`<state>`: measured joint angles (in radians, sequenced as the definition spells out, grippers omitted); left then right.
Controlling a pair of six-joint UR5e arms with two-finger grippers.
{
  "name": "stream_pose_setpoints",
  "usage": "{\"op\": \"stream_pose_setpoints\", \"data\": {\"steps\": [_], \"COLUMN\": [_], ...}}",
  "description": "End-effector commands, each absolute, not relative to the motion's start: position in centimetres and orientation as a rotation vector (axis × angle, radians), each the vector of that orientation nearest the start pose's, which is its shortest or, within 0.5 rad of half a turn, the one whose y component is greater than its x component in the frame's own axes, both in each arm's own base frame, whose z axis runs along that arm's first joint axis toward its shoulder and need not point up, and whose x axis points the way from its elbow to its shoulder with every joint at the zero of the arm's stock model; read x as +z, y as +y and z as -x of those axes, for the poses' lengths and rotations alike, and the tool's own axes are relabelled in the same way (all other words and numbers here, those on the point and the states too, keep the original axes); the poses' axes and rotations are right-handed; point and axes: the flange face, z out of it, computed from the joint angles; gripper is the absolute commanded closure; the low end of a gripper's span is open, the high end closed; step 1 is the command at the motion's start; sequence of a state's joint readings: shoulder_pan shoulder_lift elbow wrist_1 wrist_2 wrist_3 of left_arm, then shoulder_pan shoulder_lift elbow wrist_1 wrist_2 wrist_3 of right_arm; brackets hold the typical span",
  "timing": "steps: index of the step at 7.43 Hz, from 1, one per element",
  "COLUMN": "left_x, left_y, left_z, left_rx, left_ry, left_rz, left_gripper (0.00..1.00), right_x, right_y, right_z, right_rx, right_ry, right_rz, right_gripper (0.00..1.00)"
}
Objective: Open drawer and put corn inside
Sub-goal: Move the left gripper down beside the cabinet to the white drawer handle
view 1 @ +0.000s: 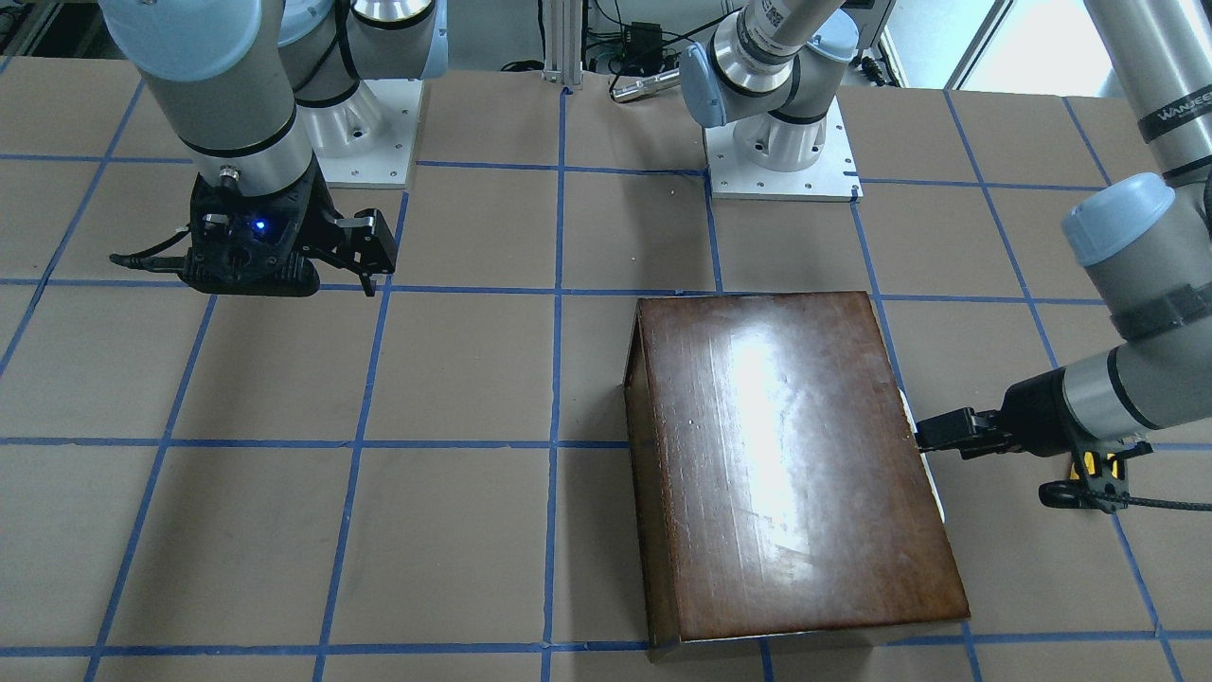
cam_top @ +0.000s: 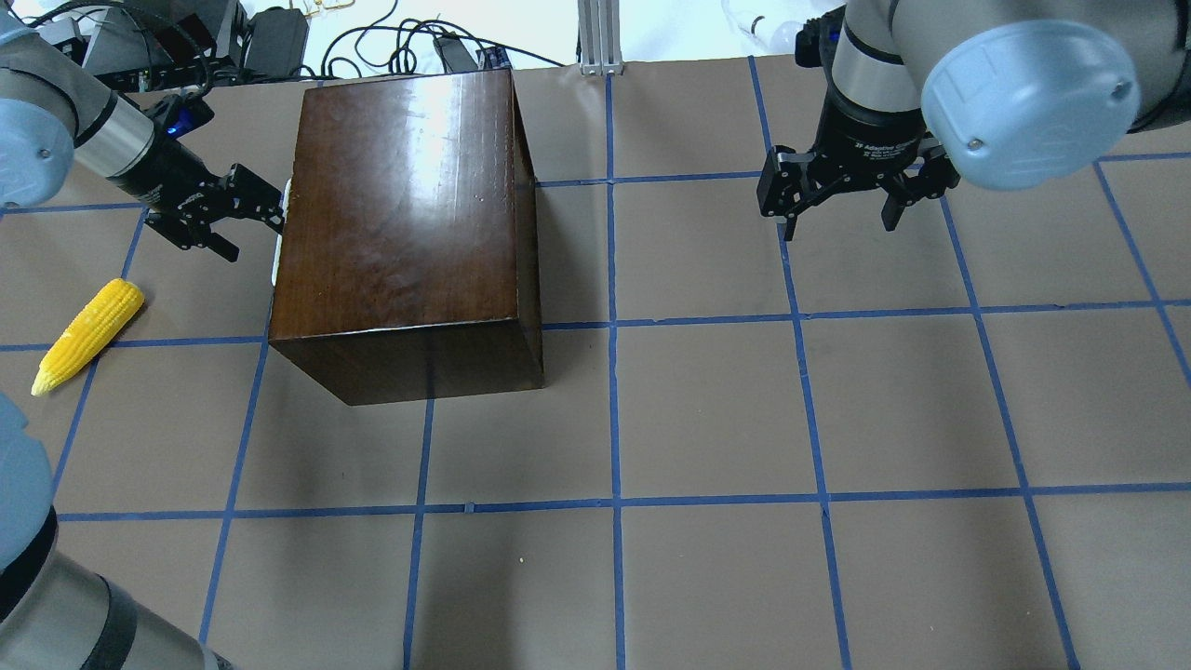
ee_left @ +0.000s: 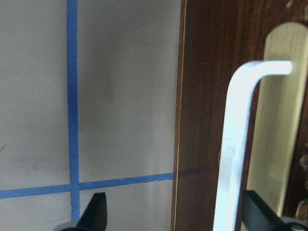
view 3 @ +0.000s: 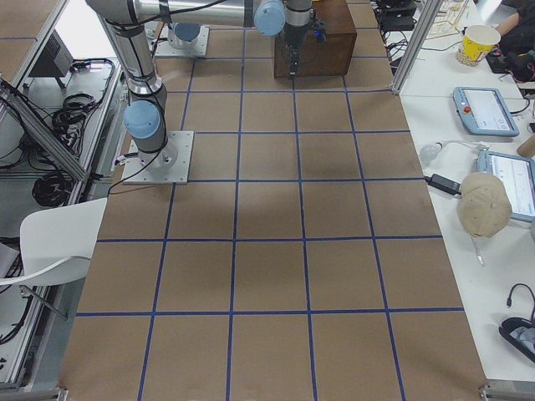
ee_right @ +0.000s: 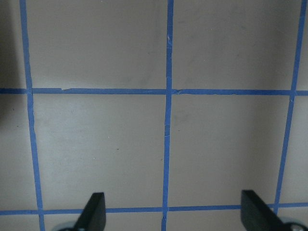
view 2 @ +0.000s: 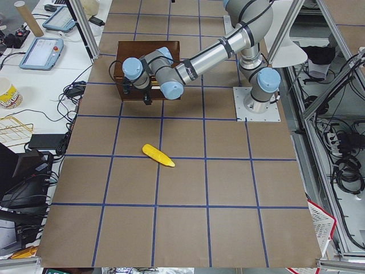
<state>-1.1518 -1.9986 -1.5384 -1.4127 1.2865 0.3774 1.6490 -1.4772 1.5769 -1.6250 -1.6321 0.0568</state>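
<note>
The glossy dark-brown box [cam_top: 400, 214] stands on the table, also seen in the front view [view 1: 795, 464]. Its drawer is shut. The dark front panel [ee_left: 202, 120] faces my left gripper and carries a white metal handle [ee_left: 236, 144]. My left gripper [cam_top: 251, 223] is open at the drawer front. In the left wrist view [ee_left: 175, 216] the handle lies between its fingers, close to one of them. The yellow corn [cam_top: 88, 335] lies on the table beside the left arm, apart from the box. My right gripper [cam_top: 837, 223] is open and empty above bare table.
The table is brown paper with a blue tape grid [cam_top: 614, 326]. The arm bases [view 1: 781, 161] stand at the robot's edge. Cables and gear [cam_top: 279, 37] lie beyond the table's far edge. A brass plate [ee_left: 279, 120] sits behind the handle.
</note>
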Motion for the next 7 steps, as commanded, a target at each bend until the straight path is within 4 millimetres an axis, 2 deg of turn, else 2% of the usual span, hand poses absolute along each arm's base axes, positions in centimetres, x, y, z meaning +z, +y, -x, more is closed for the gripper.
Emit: {"op": "stream_pose_setpoints", "data": {"steps": [1,7], "left_x": [27.85,27.85], "left_y": [-62.51,-62.79], "left_z": [-10.20,-10.55], "left_rx": [0.196,0.139], "left_ry": [3.485,3.465], "left_rz": [0.130,0.091], "left_gripper": [0.00,0.00], "right_x": [44.27,44.27], "right_y": [-51.34,-51.34], "right_z": [-16.78,-16.78], "right_rx": [0.067,0.067], "right_ry": [3.205,3.205], "right_rz": [0.037,0.037], "right_gripper": [0.00,0.00]}}
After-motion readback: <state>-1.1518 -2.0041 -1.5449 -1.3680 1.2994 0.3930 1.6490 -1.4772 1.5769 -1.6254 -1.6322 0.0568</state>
